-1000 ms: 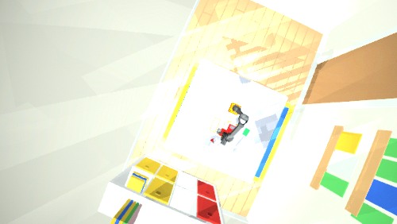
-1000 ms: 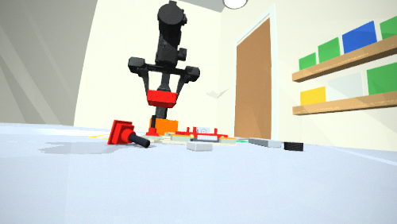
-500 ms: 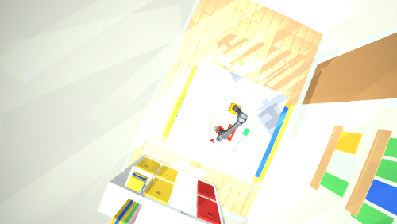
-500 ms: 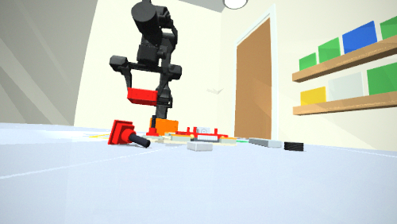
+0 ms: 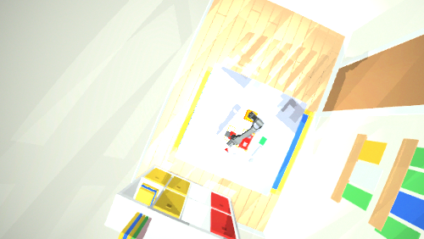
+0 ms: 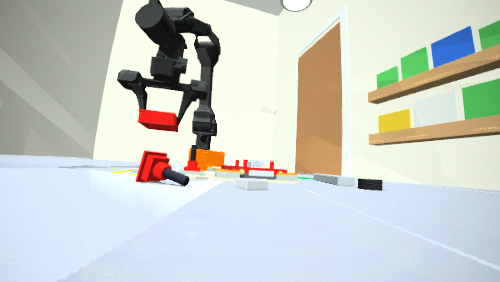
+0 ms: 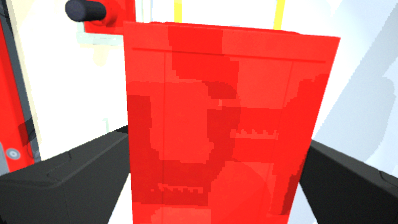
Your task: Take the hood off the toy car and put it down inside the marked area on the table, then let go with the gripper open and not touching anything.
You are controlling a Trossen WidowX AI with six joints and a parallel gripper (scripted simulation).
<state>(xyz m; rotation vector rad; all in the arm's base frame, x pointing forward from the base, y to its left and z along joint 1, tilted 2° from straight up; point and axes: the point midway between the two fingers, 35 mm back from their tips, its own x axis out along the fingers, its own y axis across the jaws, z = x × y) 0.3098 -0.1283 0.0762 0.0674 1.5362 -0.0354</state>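
Note:
My gripper (image 6: 159, 118) (image 7: 215, 139) is shut on the red hood (image 6: 156, 121) (image 7: 185, 120), one finger at each side. In the exterior view the hood hangs well above the table, slightly tilted. The toy car (image 5: 245, 143) (image 6: 255, 174) has its red body low on the table, to the right of the raised hood in the exterior view. Part of its red body (image 7: 14, 162) shows at the left edge of the wrist view. Yellow lines, apparently of the marked area (image 7: 177, 11) (image 6: 123, 171), show beyond the hood; it hides much of what lies below.
A red part with a black peg (image 6: 151, 167) lies tipped on the table. Another red piece with a black knob (image 7: 110, 17) is close to the yellow lines. An orange block (image 6: 210, 159) stands by the arm's base. Grey (image 6: 334, 179), white (image 6: 251, 184) and black (image 6: 370, 184) blocks lie near the car.

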